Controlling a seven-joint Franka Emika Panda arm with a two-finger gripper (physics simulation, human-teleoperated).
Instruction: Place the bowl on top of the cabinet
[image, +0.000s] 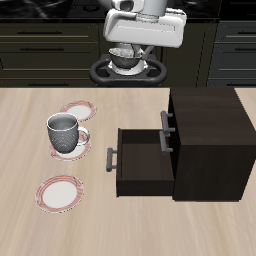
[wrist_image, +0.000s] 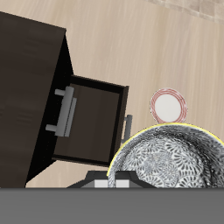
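gripper (image: 127, 62) at upper centre of the frame grips the bowl (wrist_image: 171, 162), jaws closed on its rim, raised to clear the cabinet (image: 205, 140) top.

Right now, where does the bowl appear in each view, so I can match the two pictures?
Exterior view: the bowl hangs high at the back, under the gripper, above the table.
Wrist view: the bowl fills the foreground, close to the camera, its speckled inside visible.
Shared landmark: the cabinet with its open drawer.
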